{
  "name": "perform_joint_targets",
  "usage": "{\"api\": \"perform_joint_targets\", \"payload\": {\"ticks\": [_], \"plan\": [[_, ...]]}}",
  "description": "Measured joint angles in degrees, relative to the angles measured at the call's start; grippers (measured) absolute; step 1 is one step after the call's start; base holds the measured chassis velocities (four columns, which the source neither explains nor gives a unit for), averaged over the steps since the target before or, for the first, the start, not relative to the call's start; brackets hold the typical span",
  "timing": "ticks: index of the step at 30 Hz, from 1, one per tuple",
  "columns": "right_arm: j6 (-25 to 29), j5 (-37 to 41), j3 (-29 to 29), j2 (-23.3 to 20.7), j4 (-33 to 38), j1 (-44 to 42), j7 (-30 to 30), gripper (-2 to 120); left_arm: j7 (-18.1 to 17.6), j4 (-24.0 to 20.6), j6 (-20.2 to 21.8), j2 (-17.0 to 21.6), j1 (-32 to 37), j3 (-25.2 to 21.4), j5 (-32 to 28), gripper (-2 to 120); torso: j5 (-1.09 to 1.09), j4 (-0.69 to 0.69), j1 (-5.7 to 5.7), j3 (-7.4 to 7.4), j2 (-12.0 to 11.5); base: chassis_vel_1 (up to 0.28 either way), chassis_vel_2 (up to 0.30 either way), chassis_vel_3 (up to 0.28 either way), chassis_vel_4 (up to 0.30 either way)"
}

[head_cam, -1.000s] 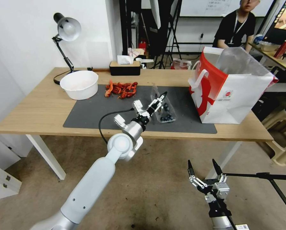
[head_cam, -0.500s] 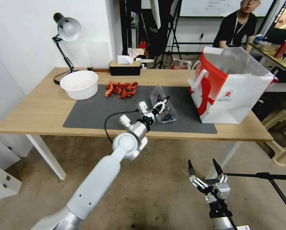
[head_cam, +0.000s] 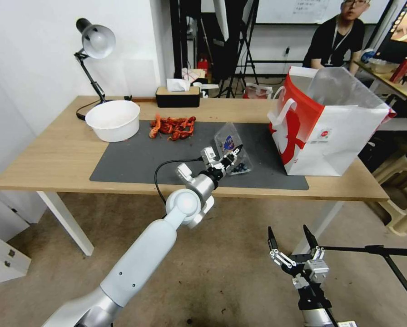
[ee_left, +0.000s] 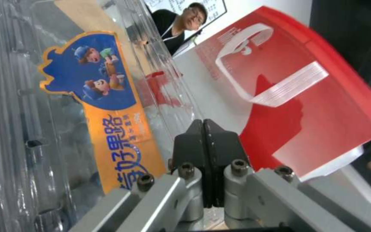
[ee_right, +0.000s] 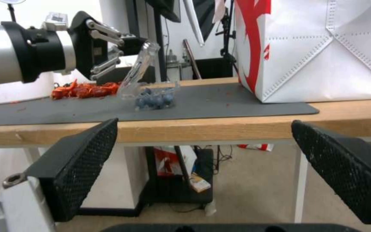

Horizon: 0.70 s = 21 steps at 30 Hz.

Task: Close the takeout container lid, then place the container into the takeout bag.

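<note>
The left end effector (head_cam: 233, 154) has its fingertips pressed together against the raised lid (head_cam: 226, 141) of the takeout container (head_cam: 238, 167). The lid stands tilted up just beyond the tips, its sticker's long axis running along the lid away from the robot. The berry-filled base lies just below on the grey mat (head_cam: 131, 159). The takeout bag (head_cam: 330, 131) stands upright to the right, well apart. Compared with a second ago, the lid has swung up steeper. The right end effector (head_cam: 290, 245) hangs open below the worktop (head_cam: 53, 154).

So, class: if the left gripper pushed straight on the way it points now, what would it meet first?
The left gripper, fingers together, points at the raised lid of the takeout container, so probably the lid; the takeout bag stands beyond.
</note>
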Motion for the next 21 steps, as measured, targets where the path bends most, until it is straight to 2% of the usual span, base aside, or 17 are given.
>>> {"api": "perform_joint_targets", "payload": {"ticks": [9, 21], "plan": [[-0.1, 0.3, 0.0, -0.2, 0.5, 0.0, 0.0, 100, -3.3, 1.1, 2.2, 0.1, -1.8, 1.7, 2.7, 0, 0.00, 0.00, 0.00, 0.00, 0.0, 0.000, 0.000, 0.000, 0.000], [-2.7, 2.7, 0.4, -1.3, 3.2, 0.9, -0.1, 100, -10.4, 1.9, 7.6, 0.9, -4.0, 3.1, 7.5, 0, 0.00, 0.00, 0.00, 0.00, 0.0, 0.000, 0.000, 0.000, 0.000]]}}
